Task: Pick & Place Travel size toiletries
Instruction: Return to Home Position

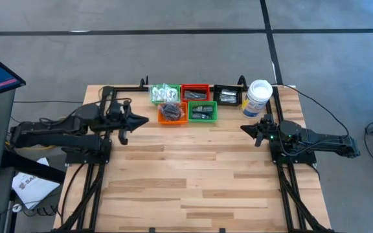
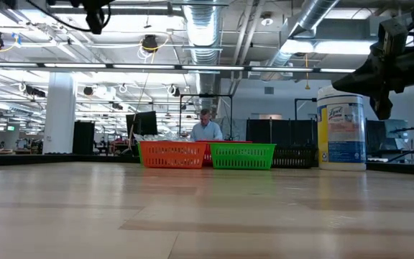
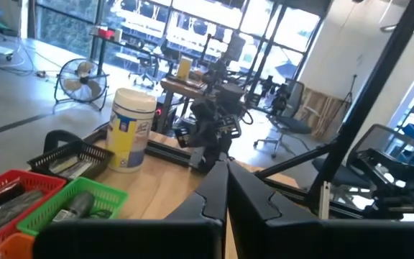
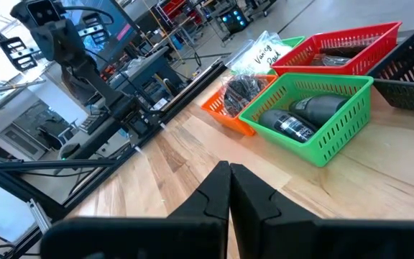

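Observation:
The travel size toiletries lie in small trays at the table's far middle. Dark grey ovals (image 4: 315, 109) fill the green tray (image 1: 202, 112). Black pieces in plastic (image 4: 246, 90) sit in the orange tray (image 1: 172, 114). Clear packets (image 1: 164, 94) fill a pale green tray, and slim silvery pieces (image 1: 227, 97) lie in the black tray. My left gripper (image 1: 144, 120) is shut and empty. It hovers level, left of the orange tray, pointing toward the table's right. My right gripper (image 1: 245, 127) is shut and empty near the right edge, pointing toward the trays.
A red tray (image 1: 195, 92) stands between the pale green and black ones. A tall white canister (image 1: 258, 98) stands at the far right, beside my right gripper. The near half of the wooden table (image 1: 193, 188) is bare. A person (image 2: 205, 129) sits in the room beyond.

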